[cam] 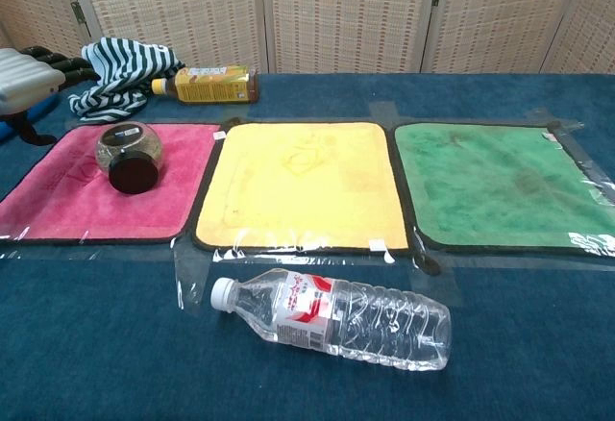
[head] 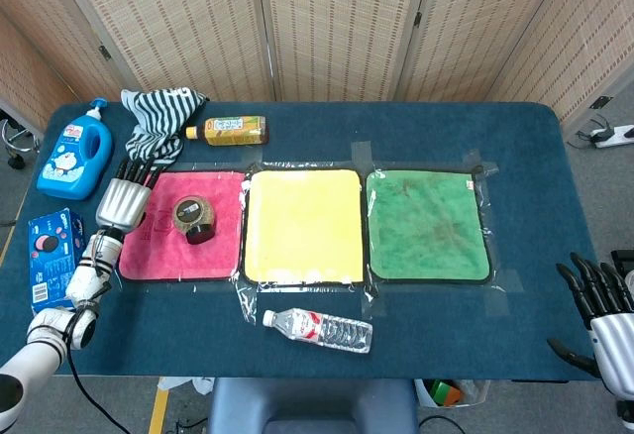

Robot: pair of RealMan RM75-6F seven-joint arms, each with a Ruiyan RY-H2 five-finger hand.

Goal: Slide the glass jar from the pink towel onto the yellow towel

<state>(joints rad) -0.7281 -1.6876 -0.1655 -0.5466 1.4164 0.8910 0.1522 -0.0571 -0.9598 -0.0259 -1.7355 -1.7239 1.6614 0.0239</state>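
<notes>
No text legible in either view. Labels on blue detergent bottle (head: 72, 159), tea bottle (head: 231, 131) and water bottle (cam: 332, 317) too small to read.

Blue table (head: 327, 122): pink towel (head: 158, 251), yellow towel (head: 302, 226), green towel (head: 426, 224); water bottle (head: 317, 329); detergent (head: 71, 150); striped cloth (head: 158, 122).
</notes>
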